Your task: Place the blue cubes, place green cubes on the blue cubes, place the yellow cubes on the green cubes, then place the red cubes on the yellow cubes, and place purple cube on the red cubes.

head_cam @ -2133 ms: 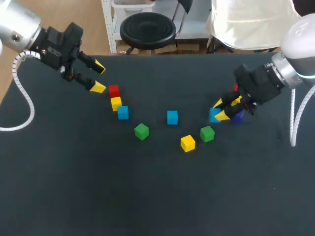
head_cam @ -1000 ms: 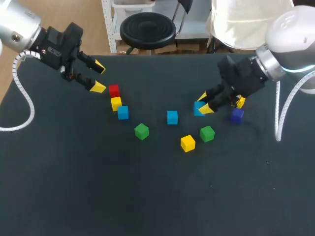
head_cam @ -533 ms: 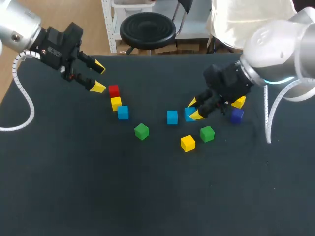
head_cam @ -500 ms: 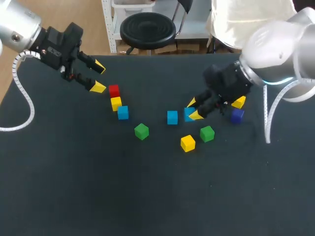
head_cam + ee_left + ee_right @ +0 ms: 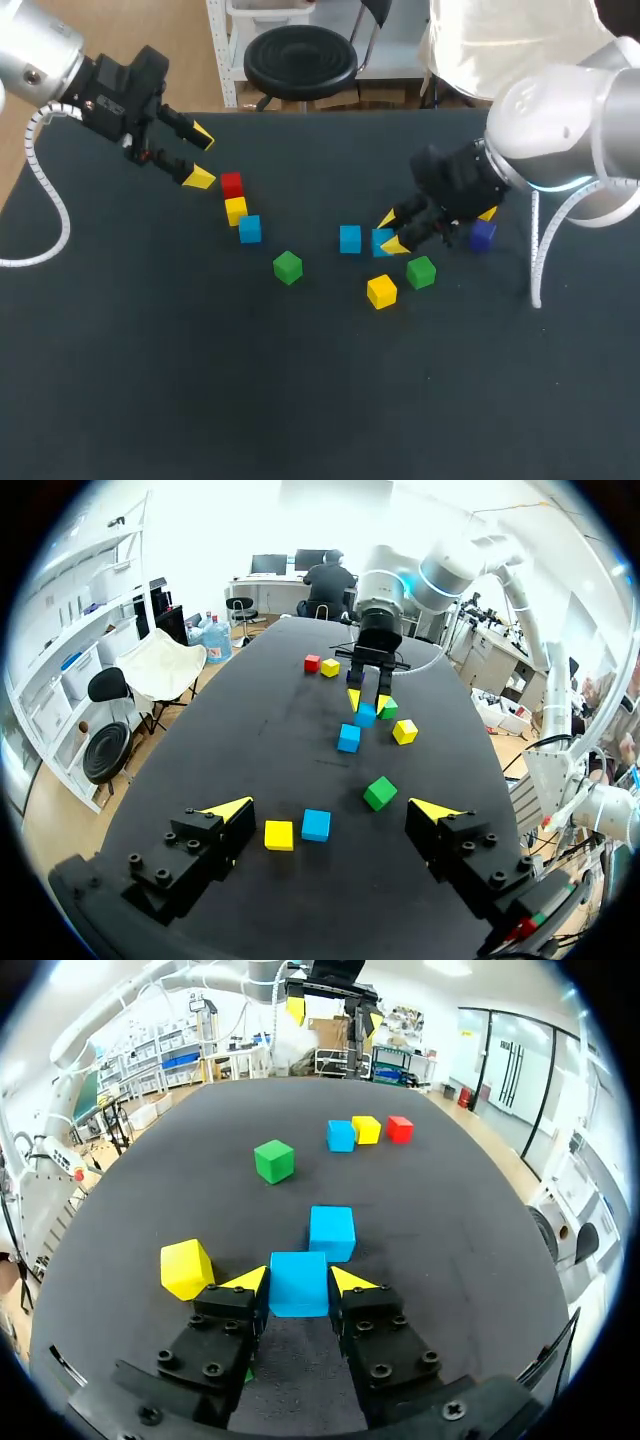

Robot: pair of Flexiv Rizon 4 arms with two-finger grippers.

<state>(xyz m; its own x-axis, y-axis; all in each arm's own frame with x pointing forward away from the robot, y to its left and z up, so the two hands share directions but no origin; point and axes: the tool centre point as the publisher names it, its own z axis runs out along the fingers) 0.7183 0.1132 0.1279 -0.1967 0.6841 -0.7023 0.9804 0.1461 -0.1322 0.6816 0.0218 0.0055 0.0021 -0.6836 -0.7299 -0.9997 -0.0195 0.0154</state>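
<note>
"What has the right claw (image 5: 389, 231) got?"

"A blue cube (image 5: 298, 1283). It is pinched squarely between the two yellow tips, with the fingers closed against its flat sides. It is low over the desk (image 5: 300, 400) (from where I stand I can't tell whether its underside touches)."

"Is there much room around it?"

"Not ahead. A second blue cube (image 5: 349, 238) sits just in front of the tips, with only a thin gap between the two. Off one side of the claw, near it, are a yellow cube (image 5: 381, 291) and a green cube (image 5: 421, 271). Back beside the arm lies a purple cube (image 5: 482, 234). Past the yellow and green ones the desk runs on wide to its edge."

"And the left claw (image 5: 199, 156)?"

"It is spread wide and grips nothing, hanging over the desk near the far edge. A red cube (image 5: 232, 185) lies just beside one tip. Another yellow cube (image 5: 236, 210) and a third blue cube (image 5: 250, 229) carry on from it in a close-packed line leading away from the claw. A second green cube (image 5: 288, 267) sits further out, between the two claws."

"What is it all made of?"

"The cubes are small and sharp-edged, each one solid colour, with smooth faces. The desk is flat, dark and matte. The fingers are black and blocky, studded with bolt heads, and end in yellow wedges."
</note>
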